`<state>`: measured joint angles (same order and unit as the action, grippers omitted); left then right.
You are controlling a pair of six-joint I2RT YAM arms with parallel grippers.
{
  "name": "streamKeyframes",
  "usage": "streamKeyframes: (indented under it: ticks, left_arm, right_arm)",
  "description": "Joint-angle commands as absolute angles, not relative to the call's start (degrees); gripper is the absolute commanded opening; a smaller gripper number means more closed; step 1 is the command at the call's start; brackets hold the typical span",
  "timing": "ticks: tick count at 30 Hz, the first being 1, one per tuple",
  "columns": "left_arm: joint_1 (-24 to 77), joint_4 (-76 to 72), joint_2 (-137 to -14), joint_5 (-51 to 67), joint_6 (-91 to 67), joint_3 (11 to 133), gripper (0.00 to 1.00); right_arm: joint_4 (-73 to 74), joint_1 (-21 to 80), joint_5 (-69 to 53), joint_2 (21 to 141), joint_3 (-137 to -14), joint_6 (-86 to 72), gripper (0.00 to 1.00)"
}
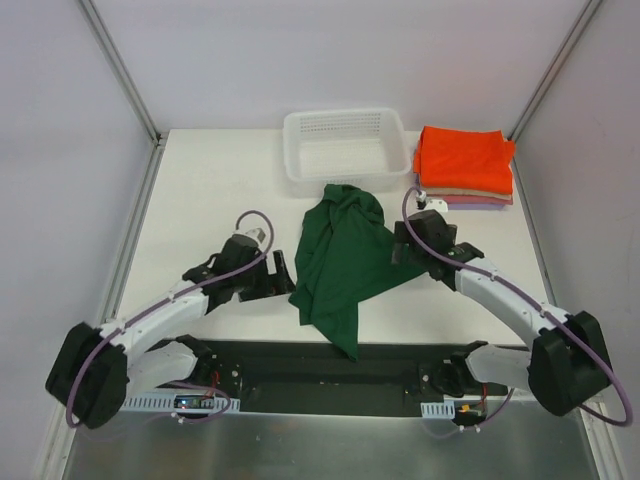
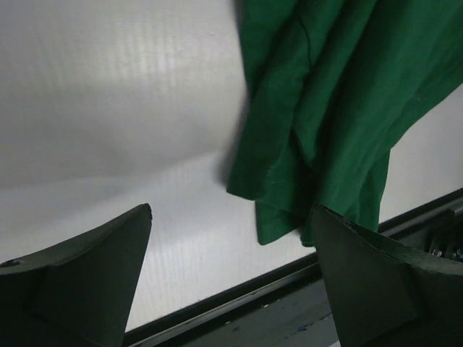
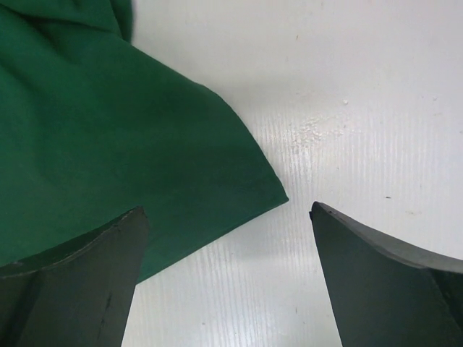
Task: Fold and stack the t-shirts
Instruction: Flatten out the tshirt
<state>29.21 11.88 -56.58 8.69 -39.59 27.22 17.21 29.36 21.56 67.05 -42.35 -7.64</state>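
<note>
I have both sets of fingers spread wide and gripping nothing. The left fingers (image 2: 79, 282) are dark, matte wedges. Past their tips and off to the right lies the green t-shirt (image 2: 325, 108), soft knit cloth in loose lengthwise folds, its hem reaching under the tip of the right-hand wedge. The right fingers (image 3: 72, 282) show the same dull wedge shape. A smooth, flat corner of the shirt lies under the left-hand wedge and reaches partway into the gap between them. The counter (image 3: 347, 108) beyond that corner is white with fine ribbing and a few scuffs.

Only the overhead view gives me the whole shirt, a crumpled, unfolded, roughly diamond shape lying between the two sets of fingers. It is bunched at the far end, and its near tip hangs over the dark strip at the counter's near edge. Beyond the right fingers sits the stack (image 1: 462, 158), with a bright orange rectangle on top and tan and lilac edges showing beneath. A white mesh basket (image 1: 292, 150) stands just past the shirt's far end.
</note>
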Motion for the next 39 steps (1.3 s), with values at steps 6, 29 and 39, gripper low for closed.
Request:
streamKeyframes:
  ticks: [6, 29, 39]
  left_arm:
    - [35.0, 7.5, -74.9, 9.0, -38.8, 36.8, 0.72]
    - [35.2, 18.7, -86.7, -12.6, -37.5, 48.8, 0.00]
    - [21.4, 20.3, -85.4, -18.4, -35.8, 51.6, 0.00]
  right_arm:
    - [16.4, 26.3, 18.0, 77.9, -45.2, -10.4, 0.97]
    - [24.3, 25.4, 19.2, 93.0, -50.4, -16.0, 0.55]
    - [29.4, 24.4, 32.0, 83.4, -51.2, -15.0, 0.10]
